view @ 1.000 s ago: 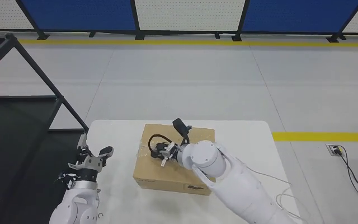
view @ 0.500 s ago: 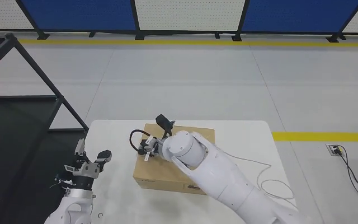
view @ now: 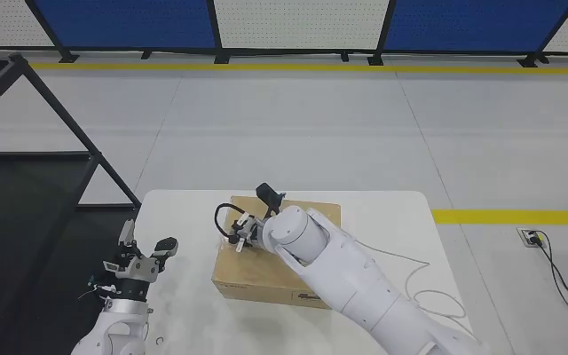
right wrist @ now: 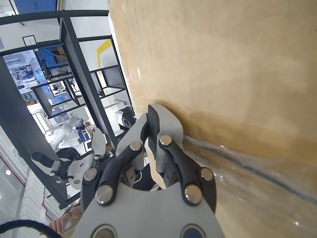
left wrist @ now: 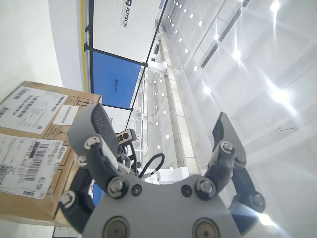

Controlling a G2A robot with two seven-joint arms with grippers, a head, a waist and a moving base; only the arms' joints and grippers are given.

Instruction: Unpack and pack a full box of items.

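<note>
Top view shows the sealed box [view: 253,275] in the middle of the table [view: 191,222], the right gripper [view: 238,241] pinched closed on its taped seam [right wrist: 247,164] at the left, likely to break the tape, while the left gripper [view: 146,240] hangs open near-left, clear.

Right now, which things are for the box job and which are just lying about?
For the job: cardboard box; right gripper, pressed shut against the box's taped seam; left gripper, open, empty.
Lying about: black metal frame; blue panels; yellow floor line.
</note>
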